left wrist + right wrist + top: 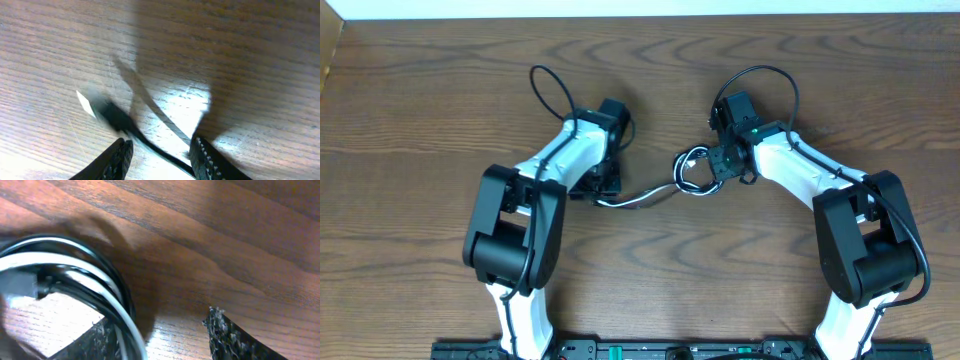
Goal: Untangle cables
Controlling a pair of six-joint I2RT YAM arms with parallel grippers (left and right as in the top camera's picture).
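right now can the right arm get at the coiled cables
Probably yes: the right gripper sits right at the cables, jaws apart, the coil just beside one jaw, and nothing stands in the way.

2 white-black arms (555, 155), seemingly ridged black fingers (207, 160)

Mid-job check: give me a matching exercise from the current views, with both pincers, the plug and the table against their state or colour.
Things:
1 left pincer
2 right pincer
3 plug
4 table

Descriptions:
A brown wood grain
B open, beside a white-and-black coil
C black, blurred, at a cable's end
D open, thin black cable running between its fingers

Pairs: 1-D; 2-B; 3-C; 4-A
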